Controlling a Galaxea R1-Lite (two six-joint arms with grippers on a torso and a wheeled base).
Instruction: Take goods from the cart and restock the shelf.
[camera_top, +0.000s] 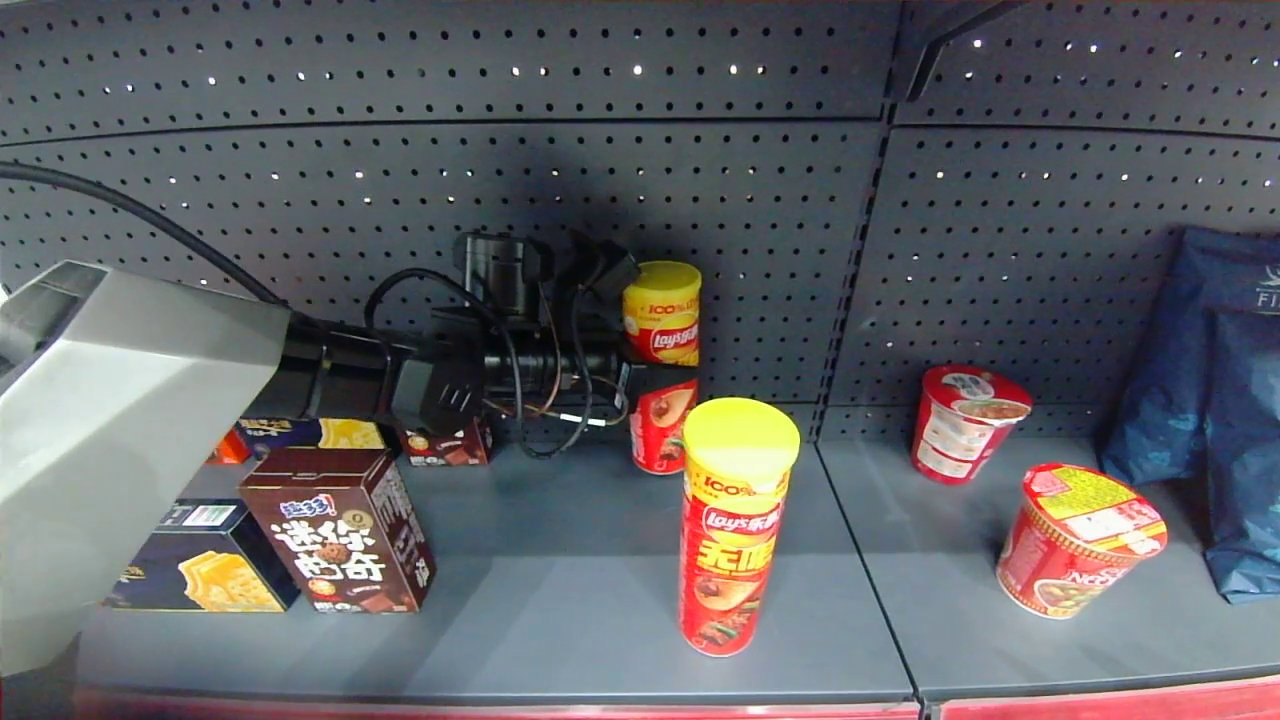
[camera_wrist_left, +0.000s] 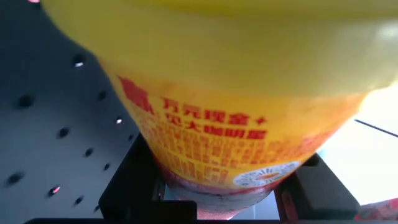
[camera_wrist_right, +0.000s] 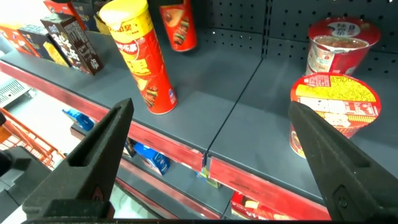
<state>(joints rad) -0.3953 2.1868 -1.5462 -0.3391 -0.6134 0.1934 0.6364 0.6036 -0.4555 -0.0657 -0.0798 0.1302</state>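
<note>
The left gripper (camera_top: 628, 372) is clamped round the middle of a yellow-lidded chips can (camera_top: 661, 312), which it holds upright at the back of the shelf (camera_top: 560, 600). The can is close to the pegboard wall (camera_top: 700, 180) and behind a second chips can (camera_top: 737, 520) that stands nearer the front. The right gripper (camera_wrist_right: 210, 109) hangs before the shelf's front edge, its fingers spread wide and empty

Red-and-yellow chip can (camera_top: 662, 320), yellow-lidded, upright, mid-frame at the rear of the grey shelf (camera_top: 560, 580), near the pegboard (camera_top: 400, 200); clamped mid-body in left gripper (camera_top: 628, 372).
</note>
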